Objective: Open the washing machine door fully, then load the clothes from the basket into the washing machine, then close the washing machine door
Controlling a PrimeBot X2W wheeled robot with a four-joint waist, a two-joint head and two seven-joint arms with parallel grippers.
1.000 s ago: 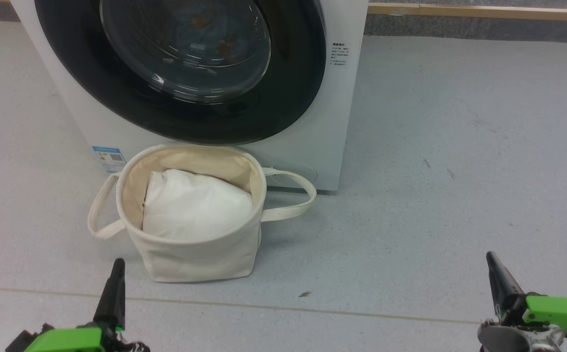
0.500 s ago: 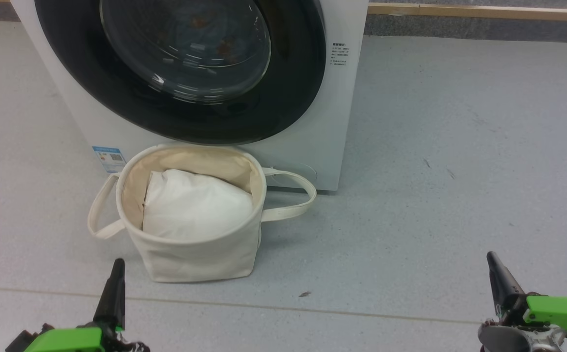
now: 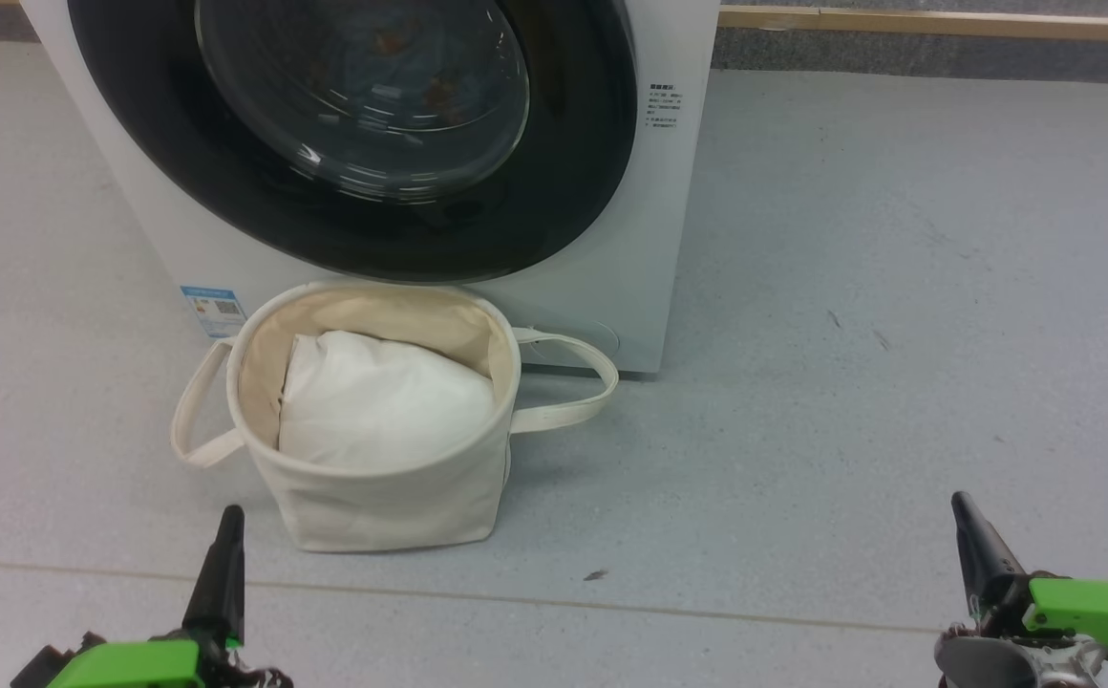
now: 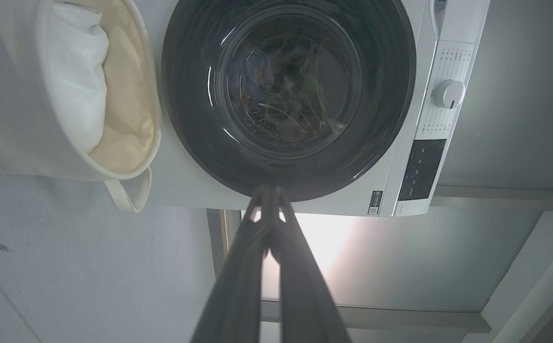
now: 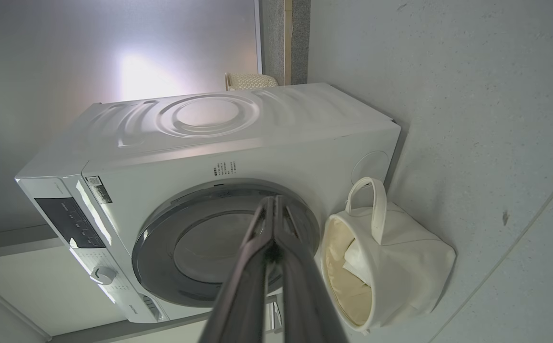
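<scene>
The white washing machine (image 3: 611, 277) stands straight ahead, and its washing machine door (image 3: 353, 210), with a glossy black rim and a glass bowl, sits flush against the front. In the glass I make out only dim reflections. In front of the machine the cream basket (image 3: 392, 497) stands upright, with the white clothes inside. My left gripper (image 3: 229, 521) is shut and empty at the lower left, just short of the basket. Far to the lower right, my right gripper (image 3: 960, 506) is shut too, holding nothing. Each wrist view shows its closed fingertips (image 4: 268, 190) (image 5: 272, 200) pointing at the door.
Grey floor stretches wide to the right of the machine. A floor seam (image 3: 707, 612) runs across just ahead of my grippers. A wooden baseboard (image 3: 936, 19) lines the far wall. The control knob (image 4: 449, 94) sits on the machine's panel.
</scene>
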